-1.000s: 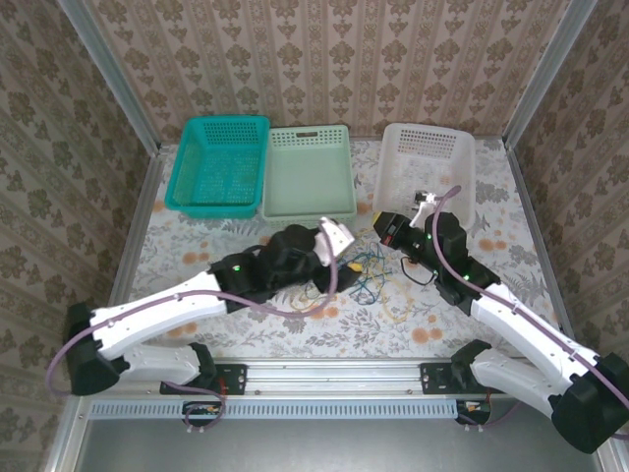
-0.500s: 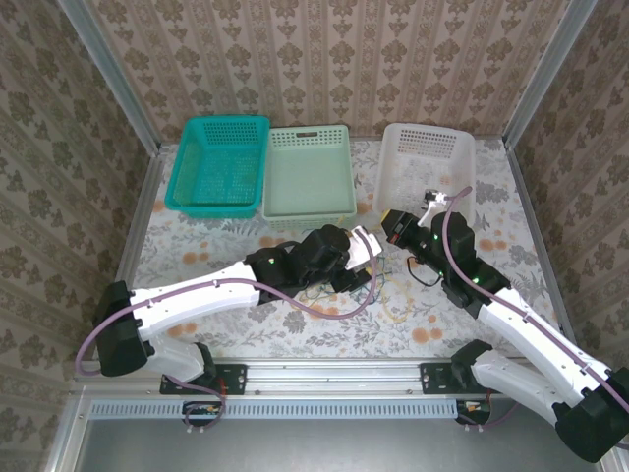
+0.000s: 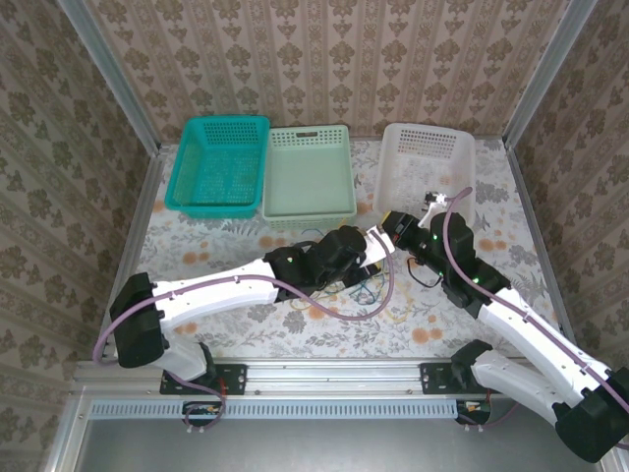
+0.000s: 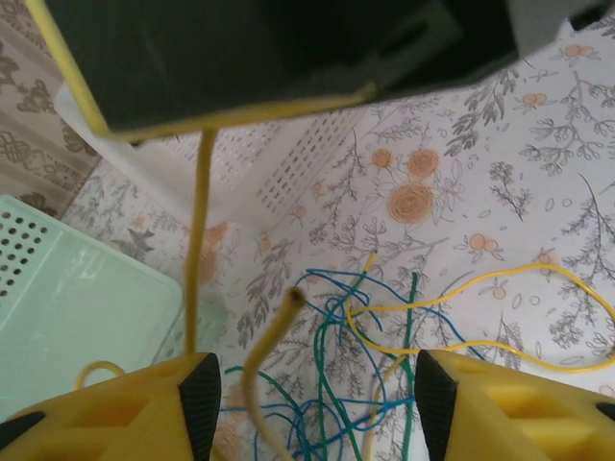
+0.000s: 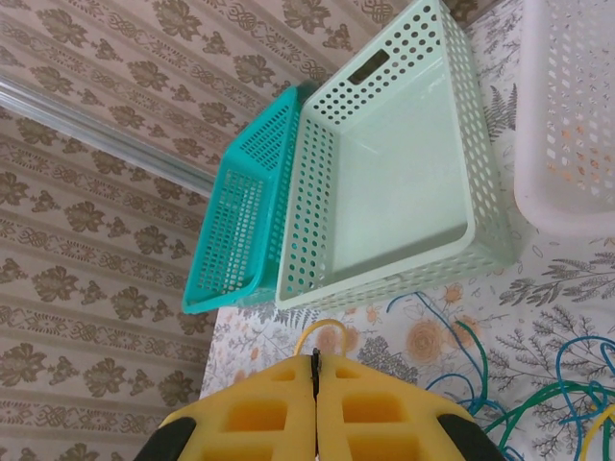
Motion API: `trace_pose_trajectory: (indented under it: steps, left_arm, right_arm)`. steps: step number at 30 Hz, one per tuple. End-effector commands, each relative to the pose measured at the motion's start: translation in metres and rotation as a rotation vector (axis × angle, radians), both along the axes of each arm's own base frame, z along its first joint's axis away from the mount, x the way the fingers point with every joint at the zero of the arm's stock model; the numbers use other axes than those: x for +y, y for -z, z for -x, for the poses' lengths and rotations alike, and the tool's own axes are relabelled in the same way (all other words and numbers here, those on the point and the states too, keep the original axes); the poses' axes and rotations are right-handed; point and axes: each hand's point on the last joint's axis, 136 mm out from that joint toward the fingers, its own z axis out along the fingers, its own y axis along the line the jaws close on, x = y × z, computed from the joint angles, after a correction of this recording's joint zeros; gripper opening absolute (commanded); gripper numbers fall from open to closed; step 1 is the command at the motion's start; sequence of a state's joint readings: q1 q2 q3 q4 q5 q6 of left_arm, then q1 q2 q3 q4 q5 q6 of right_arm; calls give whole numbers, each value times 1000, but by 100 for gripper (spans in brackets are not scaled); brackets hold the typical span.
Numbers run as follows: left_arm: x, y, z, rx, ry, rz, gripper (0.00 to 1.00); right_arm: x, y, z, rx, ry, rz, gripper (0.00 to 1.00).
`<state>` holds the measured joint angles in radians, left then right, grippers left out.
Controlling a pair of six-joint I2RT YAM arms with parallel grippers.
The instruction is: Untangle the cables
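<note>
- The white basket [image 3: 426, 162] stands just behind the heap. The pale green basket [image 3: 310, 172] is beside it and the teal basket [image 3: 218, 162] is farthest left, all at the far side of the bench [image 3: 197, 246].
- The black housing [image 4: 288, 48] of my right arm hangs close over my left pincer [image 4: 317, 403] and blocks the way ahead of it.
- The cables [image 3: 370, 292] lie in a loose tangle on the bench, under and between my two wrists and near the white basket's front wall.
- My right pincer [image 5: 315, 370] is closed tight on the yellow cable [image 5: 322, 331], which shows as a small loop above the pads.
- My left pincer is open. A free yellow end [image 4: 272, 331] curves up between its fingers without touching either.
- A yellow strand [image 4: 199, 240] drops almost straight from the housing to just beside my left finger [image 4: 125, 413].
- Blue loops [image 4: 332, 317] curl across the middle and a green strand [image 4: 411, 327] runs lengthwise away from me. Another yellow one [image 4: 480, 288] waves off to the right.
</note>
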<state>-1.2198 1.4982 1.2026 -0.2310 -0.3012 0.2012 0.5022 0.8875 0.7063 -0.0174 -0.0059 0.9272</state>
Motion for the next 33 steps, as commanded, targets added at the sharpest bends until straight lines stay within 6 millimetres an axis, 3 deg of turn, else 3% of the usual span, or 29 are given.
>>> trace_pose_trajectory:
  steps: [1,7,11,19,26,33]
  left_arm:
    - [-10,-21,-2,-60,1,40,51]
    - [-7,-24,-5,-73,-18,54,23]
    - [6,-31,-2,-74,-35,85,5]
    - [54,-55,25,-31,9,275,0]
    - [131,-74,31,-43,-100,475,0]
    - [219,-62,14,-76,-372,488,0]
  right_arm:
    - [0,-18,4,-31,1,-31,0]
    - [-1,-14,5,-22,0,-21,0]
    - [-14,-12,7,-21,41,39,0]
    - [-69,4,-5,41,182,115,0]
    - [-113,18,-10,90,316,120,0]
    - [-146,27,-5,120,389,60,0]
